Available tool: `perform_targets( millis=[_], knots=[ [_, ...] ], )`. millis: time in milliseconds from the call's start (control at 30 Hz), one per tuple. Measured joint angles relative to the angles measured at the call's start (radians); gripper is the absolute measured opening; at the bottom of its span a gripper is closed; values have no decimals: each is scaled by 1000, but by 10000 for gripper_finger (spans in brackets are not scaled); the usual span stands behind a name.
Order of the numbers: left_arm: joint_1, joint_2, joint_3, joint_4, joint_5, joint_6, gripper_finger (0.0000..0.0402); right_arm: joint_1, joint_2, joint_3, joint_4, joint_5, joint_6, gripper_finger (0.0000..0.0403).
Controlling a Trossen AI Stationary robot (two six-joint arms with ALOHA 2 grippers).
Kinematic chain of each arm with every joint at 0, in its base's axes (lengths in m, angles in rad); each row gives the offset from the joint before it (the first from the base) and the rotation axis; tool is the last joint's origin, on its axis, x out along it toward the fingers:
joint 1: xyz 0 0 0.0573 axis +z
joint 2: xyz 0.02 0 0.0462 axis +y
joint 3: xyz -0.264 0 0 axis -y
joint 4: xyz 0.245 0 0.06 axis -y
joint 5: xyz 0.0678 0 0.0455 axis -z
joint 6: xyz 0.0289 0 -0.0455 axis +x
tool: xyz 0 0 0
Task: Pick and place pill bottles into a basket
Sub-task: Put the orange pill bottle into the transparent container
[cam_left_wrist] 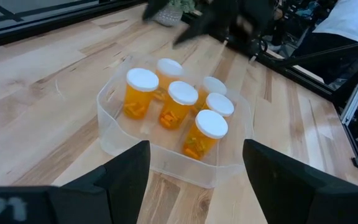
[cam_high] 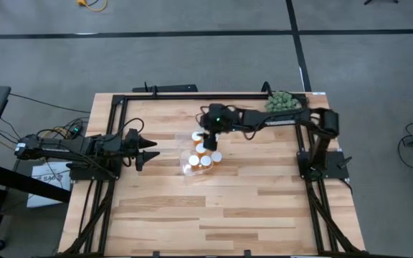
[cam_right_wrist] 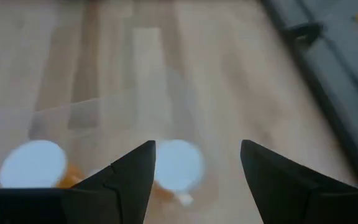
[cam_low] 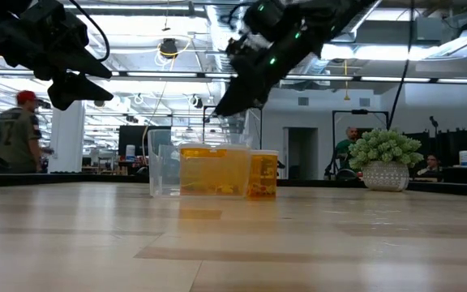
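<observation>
clear basket (cam_left_wrist: pixel 114 134) holds most of the six pill bottles (cam_left_wrist: pixel 178 102), partly hidden under the spread-fingered right gripper (cam_high: pixel 211 145).

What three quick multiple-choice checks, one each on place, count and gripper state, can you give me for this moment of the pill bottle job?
1. Where is the right gripper?
A. Above the basket
B. Beside the potted plant
C. At the table's near edge

2. How many pill bottles stand in or beside the basket?
A. Four
B. Five
C. Six

3. How is the left gripper?
A. Shut on a bottle
B. Open and empty
C. Out of view

Answers: 1 A, the high view shows it over the basket. 2 C, the left wrist view shows six white caps. 3 B, its fingers are spread with nothing between them, short of the basket.
</observation>
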Motion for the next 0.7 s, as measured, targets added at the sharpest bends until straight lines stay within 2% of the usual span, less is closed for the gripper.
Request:
perform_targets(
  millis=[200,367,467,567,700],
  knots=[
    [0,0,0,0,0,1,247,-16,-179,0,-181,100,-98,229],
    [0,0,0,0,0,1,247,-17,-336,1,-407,145,-110,217],
    [0,0,0,-1,0,1,247,-17,-403,1,-542,132,-91,208],
    [0,0,0,-1,0,16,247,-17,-439,-1,-646,73,-55,198],
    [0,0,0,-1,-1,37,247,-17,-490,-104,-613,21,0,184]
  ],
)
